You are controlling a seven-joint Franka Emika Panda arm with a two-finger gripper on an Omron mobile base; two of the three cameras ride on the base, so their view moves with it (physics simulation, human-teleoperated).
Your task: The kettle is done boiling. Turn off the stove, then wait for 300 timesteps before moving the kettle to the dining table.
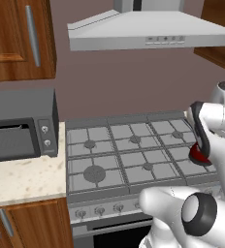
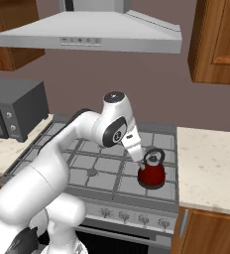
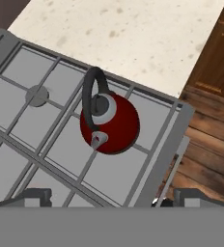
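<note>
Six burners under dark grates make up the stove [image 1: 129, 155] in the left base view, with a row of knobs [image 1: 100, 210] along its near front. A grey microwave [image 1: 20, 126] sits on the beige counter [image 1: 22, 181] to its left, and a range hood [image 1: 148, 31] hangs above. The red kettle [image 1: 198, 154] shows as a sliver at the stove's right side, mostly hidden behind the white arm.

From the right base view, the kettle [image 2: 152, 173] stands upright on the near right burner of the stove [image 2: 94, 166], its dark arched handle on top. The arm's hand reaches down just to the kettle's left and above it. A beige counter [image 2: 211, 166] lies right of the stove, with wood cabinets [image 2: 218, 42] above.

Looking down through the hand view, the kettle [image 3: 109, 123] sits on its grate, near the stove's [image 3: 32, 120] corner. The gripper [image 3: 113, 197] hovers above it, its two dark fingertips [image 3: 34, 195] spread wide apart and holding nothing.
</note>
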